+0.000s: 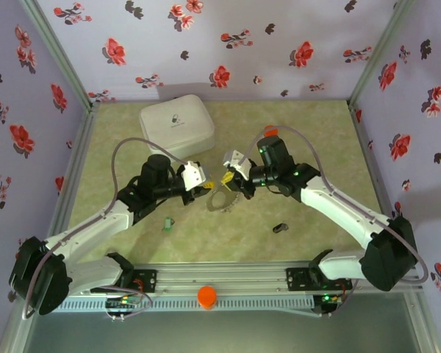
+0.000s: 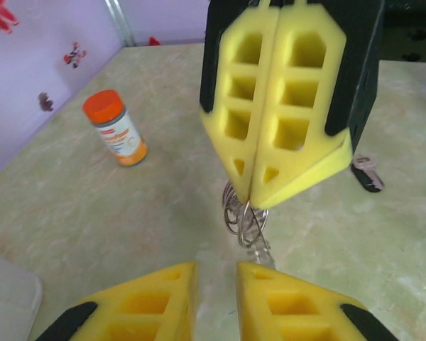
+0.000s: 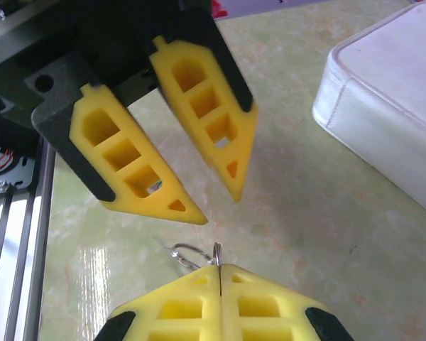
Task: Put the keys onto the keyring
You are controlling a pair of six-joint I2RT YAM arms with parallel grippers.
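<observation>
Keyring (image 2: 245,220) pinched in right gripper (image 2: 253,193), left gripper (image 2: 216,271) just beside

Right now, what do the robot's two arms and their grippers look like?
The left arm and right arm are built alike: white curved links, black motor joints, a thin grey cable looping along each. The left gripper and right gripper each carry two yellow wedge-shaped fingers, pierced with window-like holes, tapering to a point and backed by black holders.
</observation>
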